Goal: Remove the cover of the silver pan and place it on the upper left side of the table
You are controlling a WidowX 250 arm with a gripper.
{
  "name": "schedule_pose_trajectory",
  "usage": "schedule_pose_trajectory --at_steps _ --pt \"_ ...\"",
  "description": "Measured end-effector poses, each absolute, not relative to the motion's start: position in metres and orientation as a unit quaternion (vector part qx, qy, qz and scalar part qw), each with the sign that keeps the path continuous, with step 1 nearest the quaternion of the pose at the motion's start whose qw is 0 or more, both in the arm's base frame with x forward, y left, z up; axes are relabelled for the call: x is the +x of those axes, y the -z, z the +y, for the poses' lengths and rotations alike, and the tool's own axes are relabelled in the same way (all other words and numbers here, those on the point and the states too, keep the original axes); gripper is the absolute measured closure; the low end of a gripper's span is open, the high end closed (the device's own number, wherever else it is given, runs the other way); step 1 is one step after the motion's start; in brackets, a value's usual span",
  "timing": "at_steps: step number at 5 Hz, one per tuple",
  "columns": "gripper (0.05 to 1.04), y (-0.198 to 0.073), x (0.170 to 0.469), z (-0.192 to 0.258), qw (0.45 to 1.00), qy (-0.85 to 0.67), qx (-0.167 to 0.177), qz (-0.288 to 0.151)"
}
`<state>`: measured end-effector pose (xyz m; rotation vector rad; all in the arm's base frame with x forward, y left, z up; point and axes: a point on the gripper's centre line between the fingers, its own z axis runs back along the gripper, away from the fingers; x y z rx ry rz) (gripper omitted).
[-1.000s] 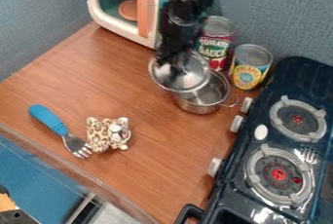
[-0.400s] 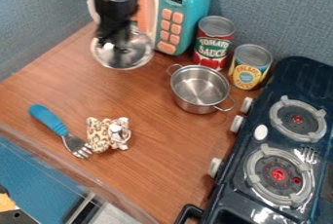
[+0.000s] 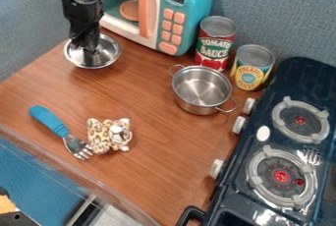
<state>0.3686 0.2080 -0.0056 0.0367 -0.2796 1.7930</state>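
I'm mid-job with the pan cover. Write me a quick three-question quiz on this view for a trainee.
1. True or false: the silver pan is uncovered.
2. Which lies right beside the spotted toy?
a) the microwave
b) the blue-handled fork
c) the silver pan
3. Fill in: the gripper is at the ____, on the table's upper left.

Key: 1 true; 2 b; 3 cover
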Motion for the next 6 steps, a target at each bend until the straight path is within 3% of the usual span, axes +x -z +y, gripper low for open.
schedule_pose_trajectory --at_steps 1,4,5,6 --pt "1.032 0.0202 0.3805 0.2121 0.626 -0.772 0.024 -0.109" --pt "1.012 0.0241 0.3840 0.2194 0.616 -0.781 0.025 -0.103" --pt "0.865 0.0270 0.3788 0.2213 0.603 -0.792 0.015 -0.094" --pt "0.610 0.0245 0.3784 0.2185 0.612 -0.786 0.013 -0.088"
